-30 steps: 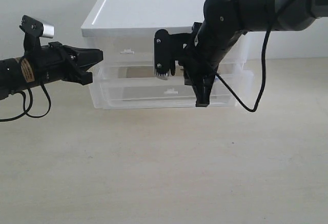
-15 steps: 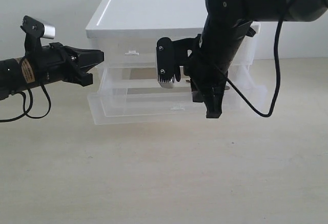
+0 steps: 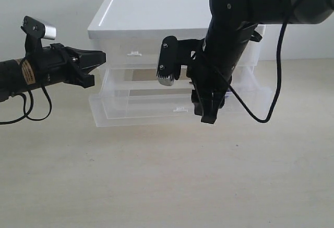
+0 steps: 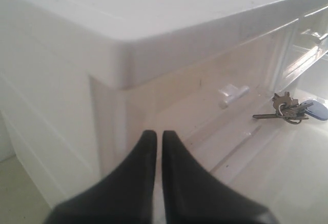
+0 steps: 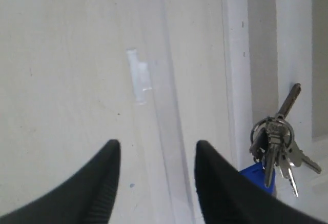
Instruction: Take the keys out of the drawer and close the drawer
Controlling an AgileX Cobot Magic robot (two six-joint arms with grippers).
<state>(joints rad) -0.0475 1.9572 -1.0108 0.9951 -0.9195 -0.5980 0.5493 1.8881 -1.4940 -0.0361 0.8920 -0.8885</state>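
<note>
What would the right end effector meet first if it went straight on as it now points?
Most likely the front rim of the drawer near its white handle; the keys lie off to one side of the open right end effector. Depth is hard to judge.

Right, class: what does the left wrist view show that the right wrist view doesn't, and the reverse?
Only the left wrist view shows the unit's white top and the left gripper, its jaws together. Only the right wrist view shows the right gripper, its jaws apart. Both show the keys with their blue fob, lying in the open drawer.
</note>
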